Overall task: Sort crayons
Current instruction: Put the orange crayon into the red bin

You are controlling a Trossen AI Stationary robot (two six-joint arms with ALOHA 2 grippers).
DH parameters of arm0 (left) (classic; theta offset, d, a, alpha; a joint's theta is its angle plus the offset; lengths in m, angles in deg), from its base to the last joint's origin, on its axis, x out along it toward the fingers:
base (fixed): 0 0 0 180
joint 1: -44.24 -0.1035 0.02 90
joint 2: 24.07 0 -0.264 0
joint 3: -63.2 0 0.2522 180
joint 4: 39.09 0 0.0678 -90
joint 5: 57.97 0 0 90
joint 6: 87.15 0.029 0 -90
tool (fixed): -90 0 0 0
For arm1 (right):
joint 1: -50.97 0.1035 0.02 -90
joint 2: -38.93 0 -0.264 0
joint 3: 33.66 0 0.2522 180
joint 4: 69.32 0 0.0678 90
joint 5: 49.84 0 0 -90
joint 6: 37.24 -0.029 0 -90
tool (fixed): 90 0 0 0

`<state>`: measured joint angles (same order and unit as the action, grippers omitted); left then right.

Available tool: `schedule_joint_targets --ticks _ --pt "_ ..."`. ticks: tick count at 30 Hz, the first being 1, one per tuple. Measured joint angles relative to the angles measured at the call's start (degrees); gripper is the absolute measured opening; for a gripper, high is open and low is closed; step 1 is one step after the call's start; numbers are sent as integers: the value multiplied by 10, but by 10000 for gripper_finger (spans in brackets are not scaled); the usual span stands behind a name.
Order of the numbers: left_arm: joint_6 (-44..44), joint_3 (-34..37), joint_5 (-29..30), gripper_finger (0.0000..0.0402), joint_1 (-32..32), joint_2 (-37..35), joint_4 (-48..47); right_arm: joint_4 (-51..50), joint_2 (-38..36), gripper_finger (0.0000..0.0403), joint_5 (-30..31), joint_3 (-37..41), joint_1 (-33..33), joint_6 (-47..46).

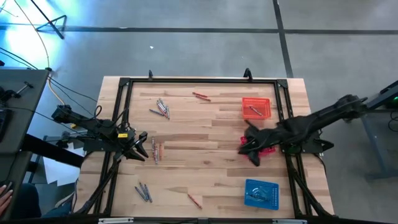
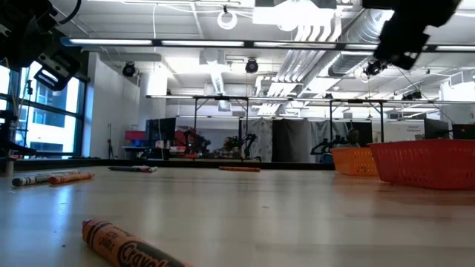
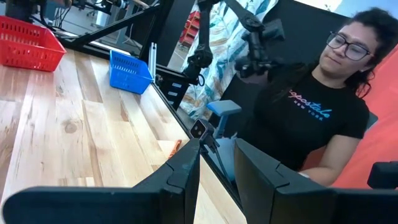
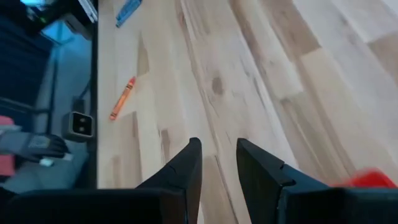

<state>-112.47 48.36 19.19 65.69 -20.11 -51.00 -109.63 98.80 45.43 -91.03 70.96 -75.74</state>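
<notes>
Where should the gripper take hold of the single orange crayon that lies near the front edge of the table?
Probably at the middle of the orange crayon, coming straight down from above. It lies flat and slanted on the bare table, apart from the grey crayons. Turn the gripper so its fingers close across the thin stick, not along it.

red basket (image 1: 266,144): mostly hidden under my right arm | crayon (image 2: 130,246): cut off by low view's bottom edge | blue basket (image 1: 262,193) contents: too small to tell
</notes>
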Motion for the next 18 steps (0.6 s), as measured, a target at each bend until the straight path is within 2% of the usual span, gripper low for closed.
schedule_joint_targets --ticks 4,9,18 --pt "0 0 0 86 0 0 0 38 135 94 -18 -72 0 36" --pt "0 0 0 86 0 0 0 27 297 94 -26 -202 8 67" --pt "0 0 0 86 0 0 0 10 500 94 -49 -417 52 90"
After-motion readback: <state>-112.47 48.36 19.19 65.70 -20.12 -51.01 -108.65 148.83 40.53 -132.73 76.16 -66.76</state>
